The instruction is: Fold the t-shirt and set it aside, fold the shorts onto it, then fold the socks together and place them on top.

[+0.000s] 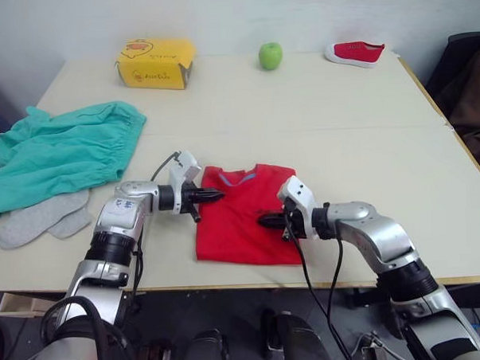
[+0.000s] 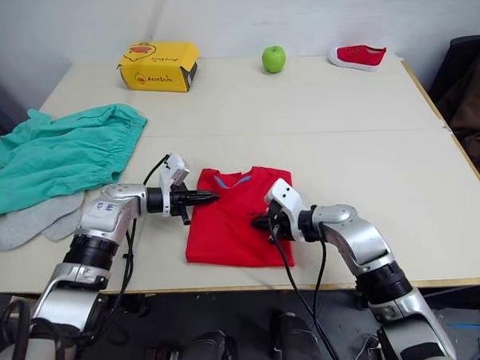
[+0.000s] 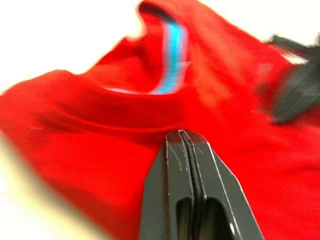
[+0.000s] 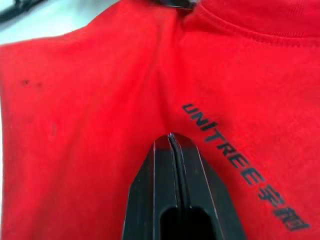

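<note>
Two black-fingered grippers sit over the folded bright red cotton t-shirt [image 1: 245,216] at lower centre of the head views, near the table's [image 1: 326,152] front edge. The right gripper [image 1: 263,221] is clenched, its tips over the shirt's middle by the dark chest print, pinching no cloth. The left gripper [image 1: 217,195] is also clenched and empty, at the shirt's upper left edge beside the blue-lined collar. At middle left lie the plain light grey knit socks [image 1: 41,218], partly under the crumpled teal fabric shorts [image 1: 60,154]. Along the top stand a yellow cardboard box [image 1: 155,63], a green apple [image 1: 270,56] and a small red shoe [image 1: 355,53].
</note>
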Available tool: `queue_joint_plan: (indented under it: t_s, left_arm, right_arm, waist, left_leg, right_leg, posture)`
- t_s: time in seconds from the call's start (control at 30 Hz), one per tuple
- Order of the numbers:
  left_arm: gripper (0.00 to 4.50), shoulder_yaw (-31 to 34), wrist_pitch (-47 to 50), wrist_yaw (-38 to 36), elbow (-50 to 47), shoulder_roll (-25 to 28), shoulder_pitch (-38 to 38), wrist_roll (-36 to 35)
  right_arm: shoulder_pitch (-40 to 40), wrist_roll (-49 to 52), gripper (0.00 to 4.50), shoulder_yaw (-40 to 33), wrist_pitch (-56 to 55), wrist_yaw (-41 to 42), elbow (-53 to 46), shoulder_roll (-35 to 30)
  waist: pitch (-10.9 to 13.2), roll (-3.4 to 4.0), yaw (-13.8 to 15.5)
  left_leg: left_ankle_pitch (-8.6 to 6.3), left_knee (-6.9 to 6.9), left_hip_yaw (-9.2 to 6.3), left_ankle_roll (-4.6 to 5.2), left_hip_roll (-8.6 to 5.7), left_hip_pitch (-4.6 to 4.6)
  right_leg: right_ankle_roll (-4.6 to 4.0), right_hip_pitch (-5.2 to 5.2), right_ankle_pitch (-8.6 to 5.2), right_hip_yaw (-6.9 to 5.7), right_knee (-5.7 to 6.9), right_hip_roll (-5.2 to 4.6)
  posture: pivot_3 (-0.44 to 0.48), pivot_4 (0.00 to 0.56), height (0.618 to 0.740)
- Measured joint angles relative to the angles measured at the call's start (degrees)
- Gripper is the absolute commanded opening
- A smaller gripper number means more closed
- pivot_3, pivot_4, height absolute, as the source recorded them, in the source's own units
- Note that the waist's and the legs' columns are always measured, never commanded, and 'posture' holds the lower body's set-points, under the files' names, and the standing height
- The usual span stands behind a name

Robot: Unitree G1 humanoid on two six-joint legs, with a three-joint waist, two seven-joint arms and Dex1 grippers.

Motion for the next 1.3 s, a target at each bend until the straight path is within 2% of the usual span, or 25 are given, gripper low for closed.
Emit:
queue_joint_plan:
  t_s: [0.23,0.33,0.4,0.53,0.6,0.67,0.83,0.87,0.9,1.2,1.3]
  left_arm:
    - [0.01,1.1,-12.0,5.4,20.8,-2.7,-10.2,4.4]
    - [0.01,2.7,-13.0,4.9,22.9,-2.4,-11.0,4.3]
    - [0.19,2.8,-11.6,0.0,18.7,-0.3,-9.1,3.6]
    - [1.14,3.9,-6.4,-11.0,-0.4,6.5,0.8,-1.9]
    - [1.86,5.7,-2.3,-13.4,-12.7,9.4,7.0,-5.9]
    - [2.48,8.1,1.8,-13.9,-23.6,11.7,12.0,-10.1]
    - [4.14,12.8,12.4,-14.9,-41.6,18.0,20.0,-20.2]
    - [4.42,13.1,13.4,-14.7,-43.5,18.8,21.0,-21.0]
    - [4.47,13.2,14.1,-14.3,-44.9,19.1,21.9,-21.8]
    - [4.47,13.4,14.4,-9.1,-48.7,19.4,23.7,-23.1]
    - [4.5,13.4,14.2,-8.2,-48.7,19.4,23.9,-23.1]
  right_arm:
    - [7.5,-0.5,0.0,-1.9,-2.3,0.1,-8.1,-6.3]
    - [9.7,2.6,0.0,-5.2,2.5,0.1,-11.5,-8.3]
    - [10.2,6.5,0.17,-9.0,8.8,-0.2,-13.6,-9.1]
    - [8.2,17.3,1.19,-19.4,25.4,-0.6,-14.8,-11.4]
    - [7.1,22.0,2.0,-22.8,31.9,-0.1,-14.5,-12.9]
    - [6.4,24.5,2.67,-24.0,35.6,0.0,-13.0,-13.6]
    - [2.7,25.5,4.47,-22.5,40.1,-1.9,-4.2,-11.1]
    - [1.7,25.6,4.5,-21.8,40.2,-2.1,-2.4,-9.9]
    - [0.4,25.7,4.5,-21.4,40.2,-2.1,-0.9,-8.6]
    - [-8.7,24.5,4.5,-16.4,36.2,-0.8,13.5,0.0]
    - [-9.8,22.8,3.9,-12.9,33.9,0.0,13.5,0.8]
  waist:
    - [0.0,-0.03,0.9]
    - [0.0,-0.05,0.9]
    - [0.0,-0.06,0.5]
    - [0.1,0.01,-0.4]
    - [0.1,0.04,-0.5]
    - [0.1,0.04,-0.5]
    - [0.2,0.13,-0.5]
    - [0.2,0.13,-0.5]
    - [0.2,0.14,-0.5]
    - [0.2,0.1,-1.3]
    - [0.1,0.06,-1.5]
  left_leg:
    - [-0.01,0.01,0.0,0.0,0.0,0.06]
    - [-0.02,0.01,-0.01,-0.01,0.01,0.03]
    - [-0.03,-0.02,0.03,-0.05,0.03,-0.03]
    - [0.0,-0.15,-0.01,-0.12,0.07,-0.05]
    - [0.01,-0.17,-0.05,-0.12,0.08,-0.04]
    - [0.0,-0.17,-0.06,-0.1,0.07,-0.03]
    - [-0.02,-0.2,-0.04,-0.05,0.06,0.03]
    - [-0.01,-0.21,-0.04,-0.05,0.06,0.04]
    - [0.0,-0.24,-0.03,-0.05,0.05,0.05]
    - [0.06,-0.28,0.01,-0.11,0.05,0.11]
    - [0.06,-0.35,0.01,-0.13,0.05,0.14]
  right_leg:
    - [0.03,0.08,0.01,-0.04,-0.29,-0.01]
    - [0.03,0.05,0.01,-0.05,-0.27,0.0]
    - [0.02,-0.06,0.01,-0.03,-0.15,0.01]
    - [-0.06,-0.15,-0.03,-0.03,-0.06,0.01]
    - [-0.08,-0.13,-0.04,-0.04,-0.11,0.01]
    - [-0.1,-0.11,-0.05,-0.01,-0.33,-0.01]
    - [-0.11,-0.08,-0.06,0.05,-0.3,-0.01]
    - [-0.12,-0.09,-0.07,0.05,-0.29,0.0]
    - [-0.12,-0.09,-0.07,0.05,-0.27,0.0]
    - [-0.11,-0.06,-0.06,0.07,-0.16,0.04]
    - [-0.12,-0.07,-0.07,0.07,-0.17,0.04]
  posture:
    - [0.0,0.15,0.74]
    - [0.0,0.15,0.74]
    - [0.0,0.15,0.74]
    - [0.0,0.15,0.74]
    - [0.0,0.15,0.74]
    - [0.0,0.15,0.74]
    - [0.0,0.15,0.74]
    - [0.0,0.15,0.74]
    - [0.0,0.15,0.74]
    - [0.0,0.15,0.74]
    - [0.0,0.15,0.74]
